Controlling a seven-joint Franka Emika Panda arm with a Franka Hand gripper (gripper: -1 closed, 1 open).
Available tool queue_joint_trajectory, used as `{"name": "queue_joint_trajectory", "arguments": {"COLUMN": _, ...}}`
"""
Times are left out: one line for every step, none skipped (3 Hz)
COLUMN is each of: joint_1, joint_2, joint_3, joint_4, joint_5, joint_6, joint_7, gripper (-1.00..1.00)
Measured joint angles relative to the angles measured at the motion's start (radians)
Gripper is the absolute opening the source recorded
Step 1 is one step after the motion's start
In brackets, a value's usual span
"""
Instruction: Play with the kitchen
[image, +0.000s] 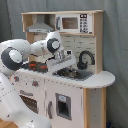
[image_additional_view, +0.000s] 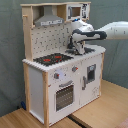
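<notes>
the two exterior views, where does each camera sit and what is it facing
first exterior view: low beside the arm's base, facing the kitchen front from its sink end; white arm links fill the first exterior view's left, hand over the sink.
second exterior view: off the hob corner, facing the kitchen; arm enters from the second exterior view's right.
shared: kitchen, sink, hob, microwave, hand.

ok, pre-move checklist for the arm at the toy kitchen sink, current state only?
1. Gripper over the sink and not the hob: ok.
2. Finger state: open.
3. Anything held: no.
4. Faucet clear of the gripper: cannot tell; in the first exterior view it stands right beside it.
5. Oven door shut: ok.
6. Kitchen upright on the table: ok.
</notes>
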Motion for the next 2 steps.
{"name": "queue_joint_trajectory", "arguments": {"joint_1": -0.004, "joint_2": 0.0, "joint_3": -0.003, "joint_4": -0.013, "joint_5": 0.0, "joint_6": -0.002, "joint_7": 0.103, "gripper": 1.0}}
{"name": "queue_joint_trajectory", "arguments": {"joint_1": -0.009, "joint_2": 0.001, "joint_3": 0.004, "joint_4": -0.027, "joint_5": 0.001, "joint_6": -0.004, "joint_7": 0.16, "gripper": 1.0}}
